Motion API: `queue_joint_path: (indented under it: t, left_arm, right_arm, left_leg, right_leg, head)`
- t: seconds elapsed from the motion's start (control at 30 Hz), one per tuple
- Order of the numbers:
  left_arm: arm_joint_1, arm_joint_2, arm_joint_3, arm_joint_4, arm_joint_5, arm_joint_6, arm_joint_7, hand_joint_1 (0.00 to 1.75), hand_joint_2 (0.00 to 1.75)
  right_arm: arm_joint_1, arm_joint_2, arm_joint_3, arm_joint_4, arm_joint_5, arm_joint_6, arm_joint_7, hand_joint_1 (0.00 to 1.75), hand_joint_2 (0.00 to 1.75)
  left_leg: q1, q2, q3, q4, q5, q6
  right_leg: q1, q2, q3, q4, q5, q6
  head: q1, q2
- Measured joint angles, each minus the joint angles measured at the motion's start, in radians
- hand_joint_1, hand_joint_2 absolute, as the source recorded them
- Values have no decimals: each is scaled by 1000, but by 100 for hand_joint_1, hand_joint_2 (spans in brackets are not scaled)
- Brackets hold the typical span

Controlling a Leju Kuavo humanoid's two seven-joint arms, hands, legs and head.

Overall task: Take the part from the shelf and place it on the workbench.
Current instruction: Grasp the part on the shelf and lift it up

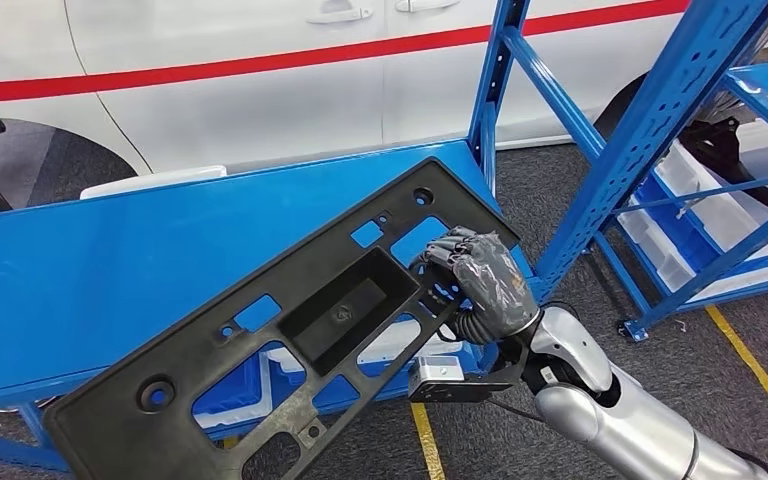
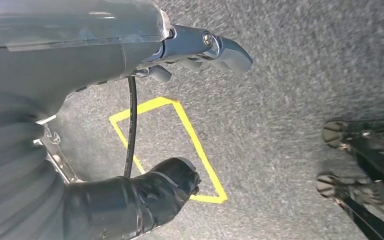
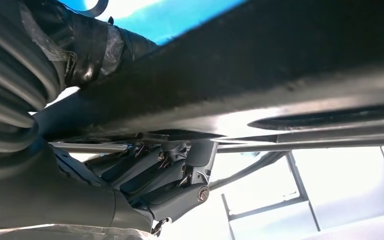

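Right hand (image 1: 480,275) clamped on the black plastic part (image 1: 290,320), fingers wrapped over its upper right edge, thumb side underneath. Part: long flat black panel with a rectangular recess at centre, several cut-out windows and round holes near both ends. Held tilted, low end by the hand, high end up toward the lower left of the head view. Lies in front of and partly over the blue shelf surface (image 1: 110,250); contact with the shelf not discernible. Grip sits near the low end, so most of the panel's length hangs out to the left of the hand. Right wrist view: fingers (image 3: 170,180) curled under the panel's dark edge (image 3: 260,85), taped thumb (image 3: 95,45) on the opposite face, blue showing past it. Silver forearm (image 1: 620,420) entering from lower right. Blue upright of the racking (image 1: 650,130) just right of the hand, white bins (image 1: 690,215) on a low shelf behind it. White car body with a red stripe (image 1: 260,60) beyond the shelf. Left hand (image 2: 180,115) over grey carpet with yellow floor tape (image 2: 195,145): thumb and fingers apart, nothing held.
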Motion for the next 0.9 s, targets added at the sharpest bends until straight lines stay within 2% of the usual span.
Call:
queue_joint_path:
  t: [0.03, 0.07, 0.1, 0.17, 0.2, 0.23, 0.27, 0.33, 0.37, 0.4, 0.43, 0.47, 0.5, 0.53, 0.57, 0.6, 0.63, 0.7, 0.73, 0.77, 0.83, 0.87, 0.9]
  left_arm:
    - [0, -1, 0, 0, 0, 0, 0, 0, 175]
    - [-1, -1, 0, 0, -1, -1, -1, 0, 175]
    - [-1, -1, 0, 0, -2, -1, -1, 0, 175]
    - [-1, 0, 0, 0, -8, -5, -7, 0, 175]
    - [0, 2, 0, 0, -14, -11, -14, 0, 175]
    - [1, 5, 0, 0, -21, -18, -22, 0, 175]
    - [2, 8, 0, 0, -27, -26, -30, 0, 175]
    - [1, 14, 0, 0, -35, -37, -39, 0, 175]
    - [-1, 16, 0, 0, -36, -40, -40, 0, 175]
    - [-4, 18, 0, 0, -36, -41, -39, 0, 175]
    - [-7, 19, 0, 0, -36, -41, -38, 0, 175]
    - [-9, 19, 0, 0, -37, -41, -36, 0, 175]
    - [-10, 20, 0, 0, -39, -40, -35, 0, 175]
    - [-12, 20, 0, 0, -41, -38, -34, 0, 175]
    - [-15, 21, 0, 0, -43, -35, -32, 0, 175]
    - [-18, 21, 0, 0, -44, -33, -31, 0, 175]
    - [-21, 20, 0, 0, -44, -32, -28, 0, 175]
    - [-24, 19, 0, 0, -44, -31, -24, 0, 175]
    - [-26, 18, 0, 0, -45, -31, -23, 0, 175]
    - [-27, 18, 0, 0, -45, -31, -22, 0, 175]
    - [-28, 18, 0, 0, -45, -31, -22, 0, 175]
    - [-28, 17, 0, 0, -45, -31, -22, 0, 175]
    - [-28, 16, 0, 0, -45, -31, -22, 0, 175]
  right_arm:
    - [-1, -2, 1, -4, -14, 12, -6, 175, 175]
    - [-2, -4, 2, -10, -32, 27, -13, 175, 175]
    - [-6, -7, 3, -16, -58, 50, -25, 175, 175]
    - [-13, -18, 9, -33, -144, 133, -64, 175, 175]
    - [-16, -26, 15, -44, -203, 192, -94, 175, 175]
    - [-18, -35, 21, -59, -262, 254, -126, 175, 175]
    - [-17, -43, 29, -77, -313, 311, -157, 175, 175]
    - [-16, -52, 49, -119, -382, 401, -217, 175, 175]
    - [-15, -54, 62, -140, -401, 429, -235, 175, 175]
    - [-15, -56, 73, -158, -414, 448, -246, 175, 175]
    - [-15, -57, 82, -171, -424, 456, -244, 175, 175]
    - [-18, -58, 86, -178, -432, 461, -237, 175, 175]
    - [-22, -59, 87, -182, -440, 465, -230, 175, 175]
    - [-26, -60, 87, -184, -447, 469, -223, 175, 175]
    - [-30, -61, 86, -185, -452, 473, -217, 175, 175]
    - [-33, -61, 86, -184, -454, 476, -212, 175, 175]
    - [-37, -62, 85, -182, -455, 477, -209, 175, 175]
    - [-44, -62, 84, -178, -457, 477, -206, 175, 175]
    - [-46, -62, 84, -177, -457, 477, -206, 175, 175]
    - [-46, -62, 83, -175, -457, 477, -206, 175, 175]
    - [-47, -62, 83, -172, -458, 478, -205, 175, 175]
    - [-47, -62, 83, -171, -458, 478, -205, 175, 175]
    - [-47, -62, 83, -169, -458, 478, -205, 175, 175]
  left_leg:
    - [2, 0, -16, 12, 4, -6]
    - [3, -1, -25, 21, 8, -13]
    - [3, -1, -31, 26, 14, -20]
    - [5, -3, -35, 27, 27, -35]
    - [7, -5, -40, 30, 22, -42]
    - [10, -7, -48, 44, 1, -48]
    - [12, -8, -59, 74, -38, -53]
    - [15, -9, -83, 178, -140, -62]
    - [16, -9, -89, 234, -171, -66]
    - [18, -9, -86, 271, -180, -69]
    - [20, -9, -68, 279, -167, -71]
    - [23, -9, -34, 254, -141, -74]
    - [26, -10, 15, 197, -117, -76]
    - [28, -13, 71, 122, -111, -79]
    - [28, -17, 114, 61, -112, -77]
    - [26, -20, 140, 17, -121, -72]
    - [23, -24, 148, -2, -128, -65]
    - [21, -22, 132, -4, -114, -46]
    - [21, -19, 122, -3, -103, -36]
    - [20, -16, 109, -4, -91, -26]
    - [16, -10, 79, -3, -66, -13]
    - [13, -9, 64, -2, -53, -9]
    - [8, -8, 48, 0, -41, -6]
  right_leg:
    - [1, 0, 48, -67, -3, -1]
    - [3, 0, 80, -117, -12, -7]
    - [7, 1, 95, -147, -24, -16]
    - [10, 0, 90, -157, -16, -37]
    - [9, -3, 84, -161, -6, -47]
    - [8, -6, 76, -166, 5, -57]
    - [7, -8, 65, -169, 18, -65]
    - [8, -10, 39, -170, 40, -71]
    - [8, -10, 24, -169, 51, -71]
    - [8, -11, 9, -168, 62, -69]
    - [6, -11, -6, -166, 73, -66]
    - [4, -11, -20, -163, 83, -62]
    - [2, -10, -33, -158, 93, -56]
    - [2, -9, -44, -153, 101, -50]
    - [2, -9, -51, -150, 109, -43]
    - [2, -8, -54, -148, 117, -35]
    - [3, -8, -55, -150, 126, -28]
    - [2, -6, -57, -155, 140, -14]
    - [1, -5, -64, -148, 126, -10]
    - [0, -5, -76, -124, 91, -7]
    - [1, -4, -110, -18, -15, -6]
    - [2, -4, -124, 48, -56, -6]
    - [5, -3, -129, 101, -73, -7]
  head:
    - [0, 0]
    - [0, 0]
    - [0, 0]
    - [0, 0]
    - [0, 0]
    - [0, 0]
    - [0, 0]
    - [1, 0]
    - [2, 0]
    - [3, 0]
    - [5, 0]
    - [5, 0]
    - [5, 0]
    - [5, 0]
    - [5, 0]
    - [6, 0]
    - [6, 0]
    - [6, 0]
    - [6, 0]
    - [6, 0]
    - [6, 0]
    - [6, 0]
    - [6, 0]
